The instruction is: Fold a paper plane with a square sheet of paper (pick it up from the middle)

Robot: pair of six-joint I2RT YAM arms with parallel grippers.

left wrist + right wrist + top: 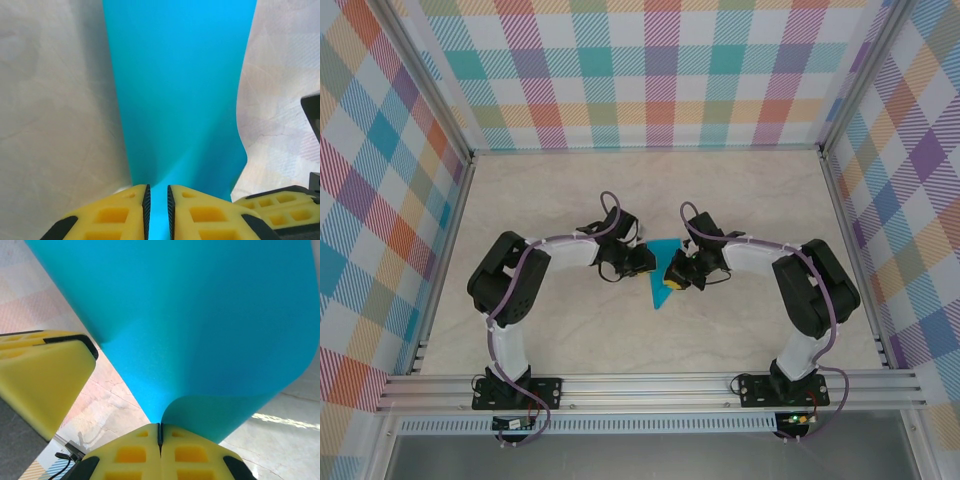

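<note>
Mid-table, right gripper (160,436) clamped on teal paper (200,330), left gripper (157,200) slightly parted around it

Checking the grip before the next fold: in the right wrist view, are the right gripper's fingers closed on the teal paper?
Yes, the right gripper has its yellow fingers pressed together, pinching the teal paper.
</note>
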